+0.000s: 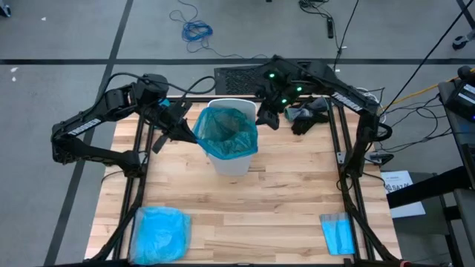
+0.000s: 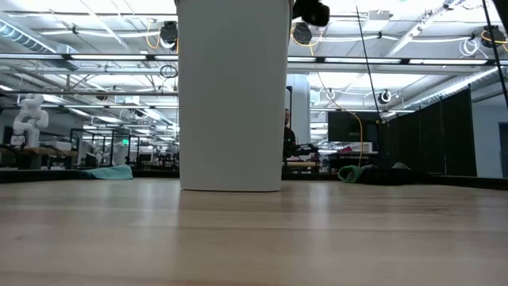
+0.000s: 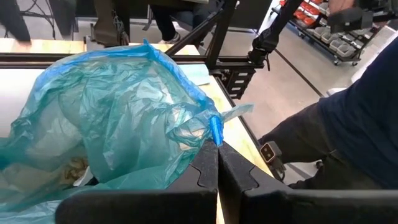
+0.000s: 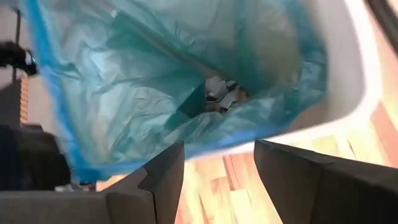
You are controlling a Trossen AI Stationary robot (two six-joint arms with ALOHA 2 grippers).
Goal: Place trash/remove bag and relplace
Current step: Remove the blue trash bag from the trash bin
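Your left gripper (image 3: 217, 163) is pinched shut on the rim of the bag (image 1: 225, 130), the teal liner gathered into a small peak right at the fingertips. That hold reads as the start of lifting the liner out of the white bin (image 1: 236, 162): with the trash (image 4: 221, 96) already lying deep inside, the plastic has to be bunched at one edge before it can come up. From this claw, the bag billows away forward and over the bin's mouth.

Your right gripper (image 4: 217, 162) hangs on the opposite side of the bin, jaws about half open and holding nothing. The liner's far rim sits just ahead of its fingers, below and between them, with paper scraps showing through the open mouth beyond. It looks placed to take a second pinch, so the liner rises evenly rather than spilling.

The bag stands upright in the bin, long axis vertical, mouth pointing up and pulled slightly toward the left claw where the rim is drawn tight. A paler blue bag (image 1: 159, 231) and a folded blue sheet (image 1: 338, 232) lie well apart from both claws on the table (image 1: 282, 200).
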